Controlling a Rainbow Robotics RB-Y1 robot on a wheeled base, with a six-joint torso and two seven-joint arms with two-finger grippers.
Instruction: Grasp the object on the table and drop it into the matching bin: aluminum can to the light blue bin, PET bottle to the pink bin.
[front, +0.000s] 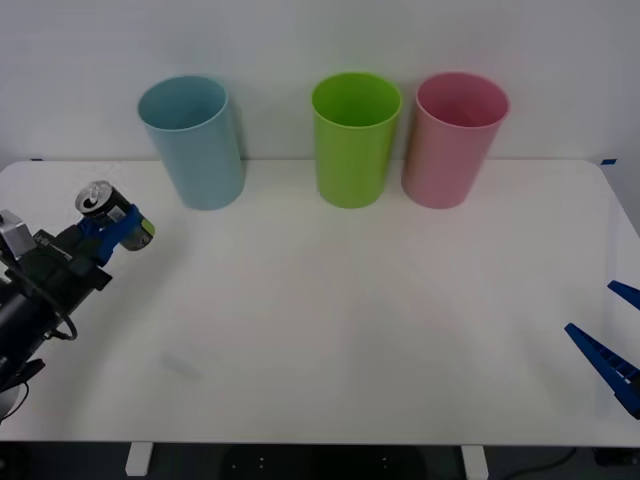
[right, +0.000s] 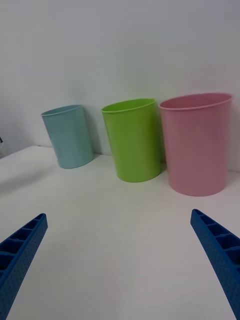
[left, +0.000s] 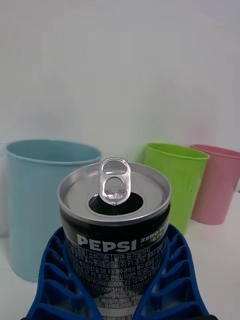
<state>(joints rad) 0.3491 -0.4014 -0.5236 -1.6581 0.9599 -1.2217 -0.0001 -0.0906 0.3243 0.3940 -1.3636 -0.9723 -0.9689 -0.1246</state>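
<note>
Well, the left gripper (front: 112, 232), at the frame's left edge, clamps the aluminum can (front: 108, 212) above the table (front: 330, 320), lower-left of the light blue bin (front: 193, 140). Released short, it would likely hit the rim and bounce off. Open tabletop lies between them. The right gripper (front: 612, 345) waits spread at lower right.

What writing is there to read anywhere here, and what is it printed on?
"PEPSI": on the aluminum can, held in the left gripper.
"ZERO SU...": beside it, partly hidden.
Fine print below: Korean text and numbers, partly readable.
Bins: no writing.
</note>
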